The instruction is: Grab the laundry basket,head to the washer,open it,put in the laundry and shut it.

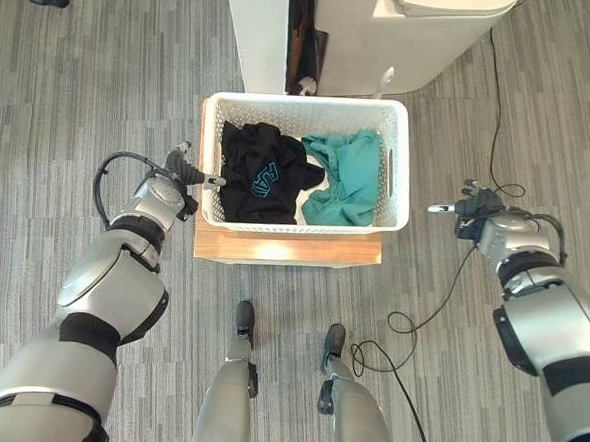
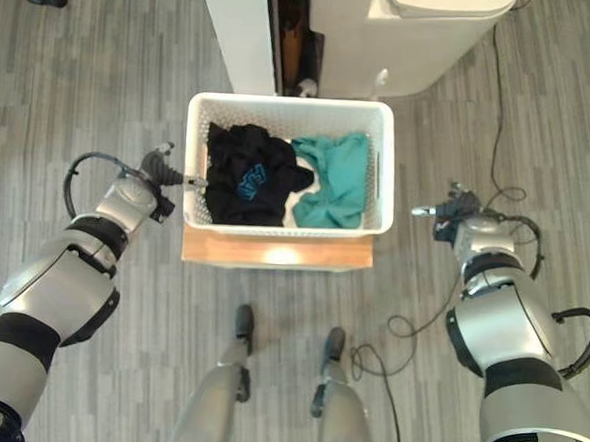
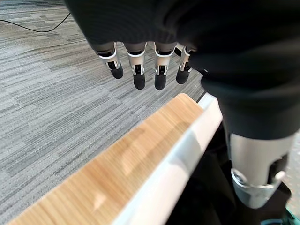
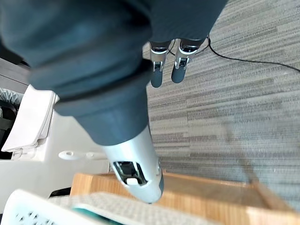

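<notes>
1. The white laundry basket (image 1: 393,219) sits on a small wooden tabletop (image 1: 288,248), just in front of the washer (image 1: 426,39). Black clothes (image 1: 263,174) and green clothes (image 1: 346,174) lie inside it.
2. The left hand (image 1: 183,167) is at the basket's left wall, fingers (image 3: 139,70) straight and holding nothing. It could slip off the smooth rim.
3. The right hand (image 1: 473,207) is well apart from the basket's right side, fingers straight too. If only one hand lifts, the basket could tip and spill.

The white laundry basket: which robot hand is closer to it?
Left. The left hand is right at the white laundry basket's left wall; the right hand hangs off its right side.
</notes>
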`<state>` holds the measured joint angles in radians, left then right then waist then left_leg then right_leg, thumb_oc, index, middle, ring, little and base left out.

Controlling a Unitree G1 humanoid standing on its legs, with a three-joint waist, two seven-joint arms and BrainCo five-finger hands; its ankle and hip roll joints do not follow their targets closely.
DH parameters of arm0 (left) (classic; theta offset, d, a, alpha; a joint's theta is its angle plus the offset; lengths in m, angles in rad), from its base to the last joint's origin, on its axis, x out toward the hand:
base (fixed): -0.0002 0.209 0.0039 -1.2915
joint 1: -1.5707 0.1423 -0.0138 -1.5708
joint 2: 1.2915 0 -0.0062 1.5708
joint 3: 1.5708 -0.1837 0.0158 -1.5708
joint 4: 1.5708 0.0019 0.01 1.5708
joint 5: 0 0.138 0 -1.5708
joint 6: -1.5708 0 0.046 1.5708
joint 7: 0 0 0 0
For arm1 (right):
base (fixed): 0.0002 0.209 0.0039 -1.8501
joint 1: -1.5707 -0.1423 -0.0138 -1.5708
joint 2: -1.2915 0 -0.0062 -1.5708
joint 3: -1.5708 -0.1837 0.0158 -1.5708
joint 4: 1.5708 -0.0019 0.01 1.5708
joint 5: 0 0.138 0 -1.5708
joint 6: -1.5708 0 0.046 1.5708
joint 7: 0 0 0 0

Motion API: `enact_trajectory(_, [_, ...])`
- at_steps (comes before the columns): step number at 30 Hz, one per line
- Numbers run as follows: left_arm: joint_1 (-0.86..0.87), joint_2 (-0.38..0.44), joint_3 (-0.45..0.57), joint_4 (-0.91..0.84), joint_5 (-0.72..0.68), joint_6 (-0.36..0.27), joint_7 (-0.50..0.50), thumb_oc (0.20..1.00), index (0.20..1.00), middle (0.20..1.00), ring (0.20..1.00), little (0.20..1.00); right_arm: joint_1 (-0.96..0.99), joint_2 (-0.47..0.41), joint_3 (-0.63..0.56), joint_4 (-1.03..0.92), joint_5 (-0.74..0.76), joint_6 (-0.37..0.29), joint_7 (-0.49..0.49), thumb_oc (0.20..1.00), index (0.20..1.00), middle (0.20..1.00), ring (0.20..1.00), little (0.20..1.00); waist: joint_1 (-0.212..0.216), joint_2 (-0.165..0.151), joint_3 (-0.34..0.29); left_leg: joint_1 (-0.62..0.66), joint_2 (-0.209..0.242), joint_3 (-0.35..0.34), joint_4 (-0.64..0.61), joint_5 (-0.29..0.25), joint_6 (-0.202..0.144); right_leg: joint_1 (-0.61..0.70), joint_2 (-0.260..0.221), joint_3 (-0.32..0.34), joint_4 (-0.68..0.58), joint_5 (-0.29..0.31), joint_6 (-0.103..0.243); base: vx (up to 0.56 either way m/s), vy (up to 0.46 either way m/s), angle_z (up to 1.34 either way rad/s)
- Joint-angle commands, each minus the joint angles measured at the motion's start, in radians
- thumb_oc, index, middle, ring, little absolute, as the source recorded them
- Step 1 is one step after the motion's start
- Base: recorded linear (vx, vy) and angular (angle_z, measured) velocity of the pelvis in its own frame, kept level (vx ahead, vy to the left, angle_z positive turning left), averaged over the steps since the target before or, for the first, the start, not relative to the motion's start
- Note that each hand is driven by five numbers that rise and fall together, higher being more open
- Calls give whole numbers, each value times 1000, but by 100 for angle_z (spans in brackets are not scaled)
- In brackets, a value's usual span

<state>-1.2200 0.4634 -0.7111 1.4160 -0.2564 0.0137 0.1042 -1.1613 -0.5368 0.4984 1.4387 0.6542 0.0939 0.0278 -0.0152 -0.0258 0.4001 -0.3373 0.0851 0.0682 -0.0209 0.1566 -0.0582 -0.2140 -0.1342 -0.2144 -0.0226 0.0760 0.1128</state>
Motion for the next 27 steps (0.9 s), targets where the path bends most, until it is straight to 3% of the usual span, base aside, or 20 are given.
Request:
enact_trajectory(1, [-173,10,-16,104,17,-5,24,1000,1000,1000,1000,1000,-121,-33,52,44,11,-1,2,1000,1000,1000,1000,1000,16,7,20,-24,72,-8,54,-19,-56,-97,-51,47,57,22,32,33,10,-2])
enact_trajectory(9, [-189,9,-9,127,-16,7,30,1000,1000,1000,1000,1000,-181,30,70,31,50,3,-10,1000,1000,1000,1000,1000,16,2,29,-52,71,-8,71,-24,-58,-123,-48,48,60,26,31,28,4,-4])
enact_trajectory(16, [-227,18,56,113,-147,2,41,1000,1000,1000,1000,1000,-209,62,69,-2,104,-4,-29,1000,1000,1000,1000,1000,11,-9,35,-69,72,-9,45,-12,-64,-145,-42,42,54,30,31,30,8,-4])
enact_trajectory(27, [-209,52,33,117,-122,2,34,1000,1000,1000,1000,1000,-215,10,121,-88,128,-3,0,1000,1000,1000,1000,1000,-3,-37,11,-45,76,10,22,-19,-63,-138,-44,35,61,26,40,55,23,2])
